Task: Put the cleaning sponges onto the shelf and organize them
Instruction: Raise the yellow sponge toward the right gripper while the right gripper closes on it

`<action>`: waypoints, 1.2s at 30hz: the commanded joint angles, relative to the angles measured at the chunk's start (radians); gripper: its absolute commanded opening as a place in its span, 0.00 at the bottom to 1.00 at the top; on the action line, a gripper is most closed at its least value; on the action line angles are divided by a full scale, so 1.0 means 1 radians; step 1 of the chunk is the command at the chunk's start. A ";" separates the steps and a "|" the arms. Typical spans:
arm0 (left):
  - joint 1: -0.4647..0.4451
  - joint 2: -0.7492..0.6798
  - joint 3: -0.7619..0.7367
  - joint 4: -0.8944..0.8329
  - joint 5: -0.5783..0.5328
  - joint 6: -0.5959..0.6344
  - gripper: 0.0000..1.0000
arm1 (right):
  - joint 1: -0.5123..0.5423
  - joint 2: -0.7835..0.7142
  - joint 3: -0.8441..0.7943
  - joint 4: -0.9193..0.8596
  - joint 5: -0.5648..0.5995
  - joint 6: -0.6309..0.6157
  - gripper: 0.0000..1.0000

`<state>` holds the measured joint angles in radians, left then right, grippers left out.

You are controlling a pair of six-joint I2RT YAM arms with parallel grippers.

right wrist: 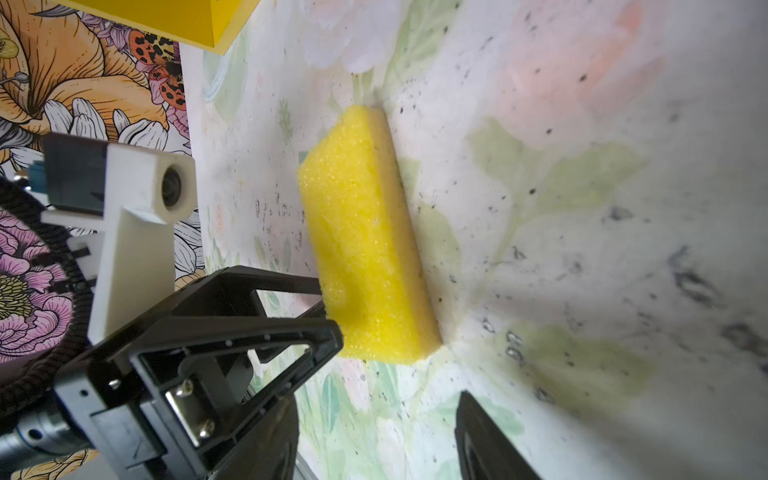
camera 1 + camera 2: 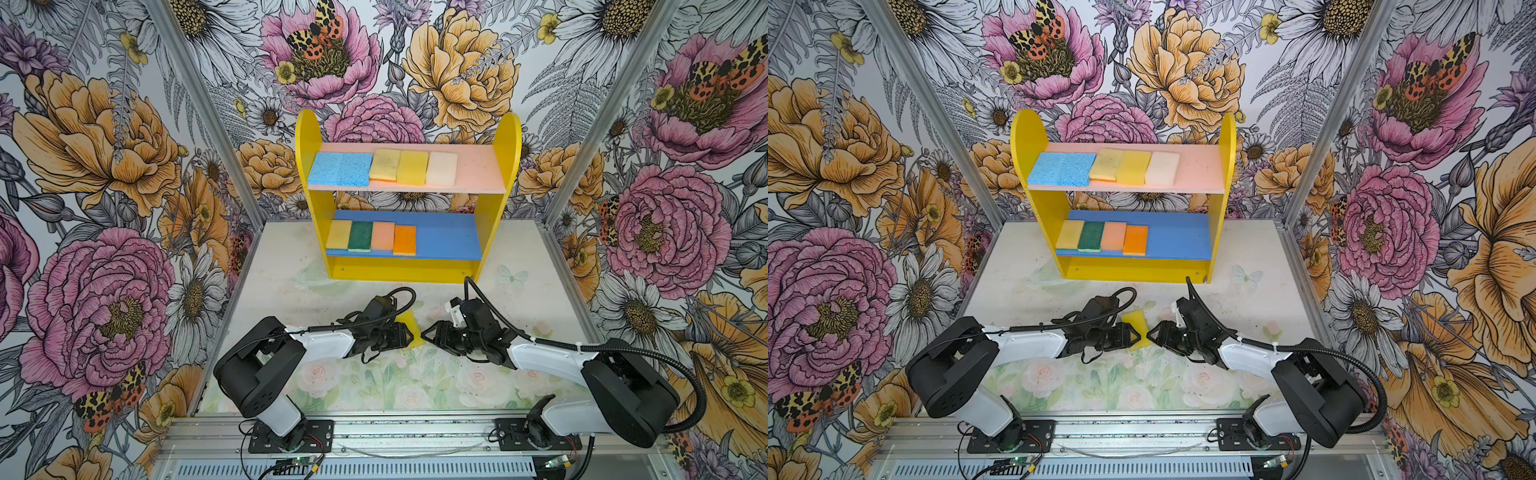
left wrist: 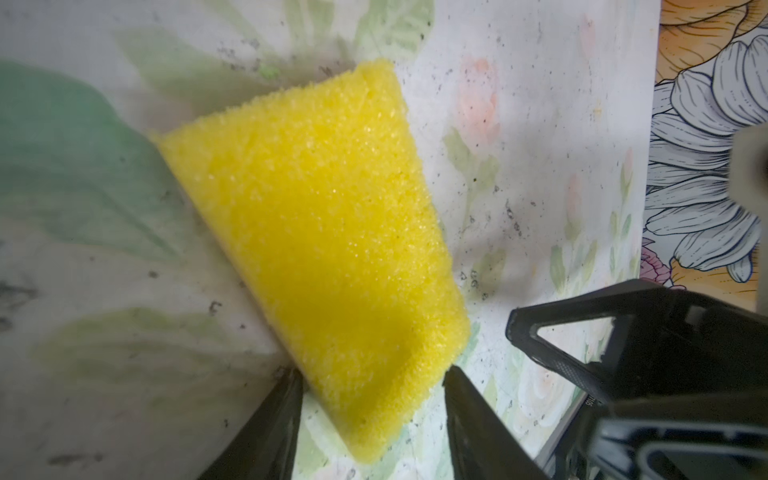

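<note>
A yellow sponge point(image 2: 406, 321) lies flat on the table, between the two grippers. My left gripper point(image 3: 374, 372) is closing on its lower corner, with a fingertip on either side. My right gripper point(image 1: 376, 401) faces it from the other side, open, with nothing between its fingers. The shelf point(image 2: 307, 137) stands at the back. Its pink upper board carries two blue sponges point(image 2: 340, 168), two yellow ones point(image 2: 411, 167) and a cream one point(image 2: 441, 168). On its blue lower board lie a yellow point(image 2: 338, 234), a dark green point(image 2: 360, 236), a peach point(image 2: 382, 235) and an orange sponge point(image 2: 404, 240).
The right part of the blue board point(image 2: 449, 237) and of the pink board point(image 2: 478, 170) is bare. Metal frame posts point(image 2: 582, 174) and flowered walls close the table in on three sides. Both arm bases sit on the front rail point(image 2: 415, 432).
</note>
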<state>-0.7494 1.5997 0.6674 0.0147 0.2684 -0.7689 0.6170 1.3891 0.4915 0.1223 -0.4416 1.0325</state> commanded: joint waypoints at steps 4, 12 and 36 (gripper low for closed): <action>0.027 0.099 -0.029 0.002 0.043 -0.060 0.35 | 0.013 0.030 0.025 0.059 0.012 0.009 0.61; 0.044 0.143 -0.023 0.009 0.064 -0.082 0.00 | 0.013 0.007 0.020 0.041 0.020 0.004 0.61; 0.118 -0.509 0.005 -0.346 0.159 0.073 0.00 | 0.008 -0.173 0.247 -0.243 -0.118 -0.083 0.59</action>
<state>-0.6422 1.1442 0.6476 -0.2707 0.3939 -0.7292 0.6209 1.2453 0.6933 -0.0967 -0.5285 0.9630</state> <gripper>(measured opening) 0.006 0.597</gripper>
